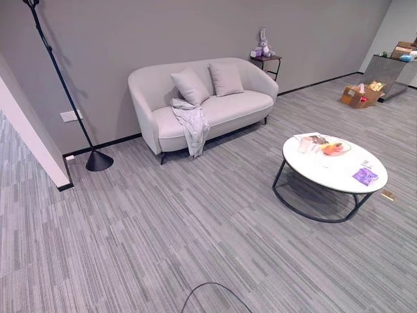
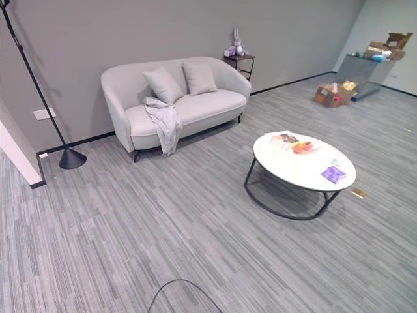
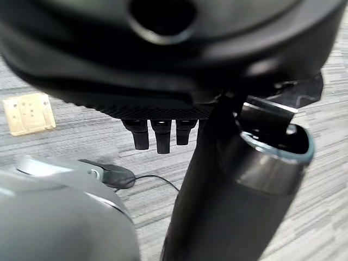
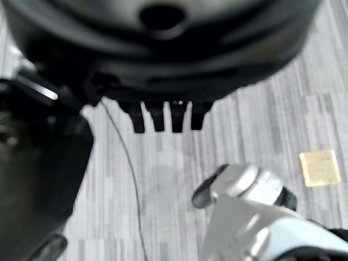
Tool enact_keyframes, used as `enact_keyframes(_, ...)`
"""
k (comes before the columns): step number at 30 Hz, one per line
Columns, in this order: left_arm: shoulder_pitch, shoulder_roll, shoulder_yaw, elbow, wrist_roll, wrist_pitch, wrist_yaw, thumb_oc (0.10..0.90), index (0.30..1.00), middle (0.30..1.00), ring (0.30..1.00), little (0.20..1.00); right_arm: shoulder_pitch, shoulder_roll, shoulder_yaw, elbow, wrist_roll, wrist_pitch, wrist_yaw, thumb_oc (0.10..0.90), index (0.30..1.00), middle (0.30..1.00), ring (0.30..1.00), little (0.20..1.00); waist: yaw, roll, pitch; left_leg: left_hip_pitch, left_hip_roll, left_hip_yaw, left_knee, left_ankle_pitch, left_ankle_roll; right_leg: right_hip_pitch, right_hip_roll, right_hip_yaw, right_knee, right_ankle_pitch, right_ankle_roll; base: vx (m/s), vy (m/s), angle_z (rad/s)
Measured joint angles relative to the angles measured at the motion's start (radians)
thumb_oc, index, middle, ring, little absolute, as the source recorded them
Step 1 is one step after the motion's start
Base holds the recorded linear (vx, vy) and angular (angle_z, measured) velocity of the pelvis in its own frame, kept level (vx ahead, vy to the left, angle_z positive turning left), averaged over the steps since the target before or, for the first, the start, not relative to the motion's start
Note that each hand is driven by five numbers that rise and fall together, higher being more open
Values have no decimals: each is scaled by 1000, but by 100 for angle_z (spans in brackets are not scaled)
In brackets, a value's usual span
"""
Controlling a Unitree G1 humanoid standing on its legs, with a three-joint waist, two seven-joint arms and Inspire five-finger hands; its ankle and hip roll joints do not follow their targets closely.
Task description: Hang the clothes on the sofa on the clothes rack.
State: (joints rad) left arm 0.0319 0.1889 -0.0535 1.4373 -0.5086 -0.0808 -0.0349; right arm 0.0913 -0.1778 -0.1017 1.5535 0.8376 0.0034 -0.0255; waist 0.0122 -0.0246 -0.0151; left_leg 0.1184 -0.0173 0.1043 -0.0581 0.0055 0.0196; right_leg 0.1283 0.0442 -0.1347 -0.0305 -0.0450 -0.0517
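You see a pale grey garment (image 1: 192, 124) draped on a light beige sofa (image 1: 228, 107) with 2 matching cushions (image 1: 208, 81). The carpet (image 1: 163, 228) is grey with fine streaks. The coffee table (image 1: 339, 173) has a white top and black frame. The clothes rack (image 1: 65, 91) is black.

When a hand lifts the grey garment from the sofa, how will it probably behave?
The grey garment is probably floppy: it drapes in folds over the sofa seat edge toward the floor. It looks thin, so likely light. Lifted at one point, it would likely hang long and may drag.
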Motion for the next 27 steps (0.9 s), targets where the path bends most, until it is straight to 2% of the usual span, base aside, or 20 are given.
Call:
enact_keyframes(5,1,0,-4,6,30,0,0,800,900,900,900,900,-17,0,63,-21,-48,-3,3,800,900,900,900,900,0,0,3,4,0,0,-5,0,0,12,3,2,-26,9,-3,0,0,0)
enact_keyframes(12,-6,1,-22,-5,79,-1,-5,800,900,900,900,900,-27,2,143,-42,-238,-5,32,800,900,900,900,900,-2,1,19,26,0,12,-26,1,-2,30,3,8,-44,15,-1,33,24,-5)
enact_keyframes(20,-11,4,-25,-35,87,-1,-20,800,900,900,900,900,-49,1,234,-117,-369,-12,45,800,900,900,900,900,-7,1,47,41,-4,23,-33,-4,5,39,1,26,-47,17,3,62,61,-6)
enact_keyframes(22,-21,11,-83,-54,122,-1,-19,800,900,900,900,900,-57,-18,388,-167,-502,-13,42,800,900,900,900,900,-6,5,52,36,-10,24,-37,-10,14,34,-5,27,-47,21,8,46,162,-2)
enact_keyframes(24,-35,11,-95,-68,141,-2,-20,800,900,900,900,900,-69,-24,396,-180,-561,-13,45,800,900,900,900,900,-2,12,63,22,-20,24,-37,-15,22,22,-14,27,-46,23,16,12,185,1)
enact_keyframes(25,-44,12,-95,-64,150,-1,-20,800,900,900,900,900,-69,-23,385,-184,-572,-13,46,800,900,900,900,900,-3,10,70,16,-25,24,-37,-15,32,10,-18,27,-37,23,20,-67,217,-4)
enact_keyframes(26,-61,7,-94,-63,156,-1,-21,800,900,900,900,900,-84,-29,361,-175,-576,-14,46,800,900,900,900,900,-2,24,99,5,-23,24,-38,-22,51,-26,-20,29,38,14,38,-93,267,-9)
enact_keyframes(27,-98,-5,-113,-60,158,-1,-25,800,900,900,900,900,-120,-47,335,-168,-576,-15,44,800,900,900,900,900,-1,64,142,-3,-12,25,-35,-11,74,-138,-22,30,243,-20,73,-53,193,-7)
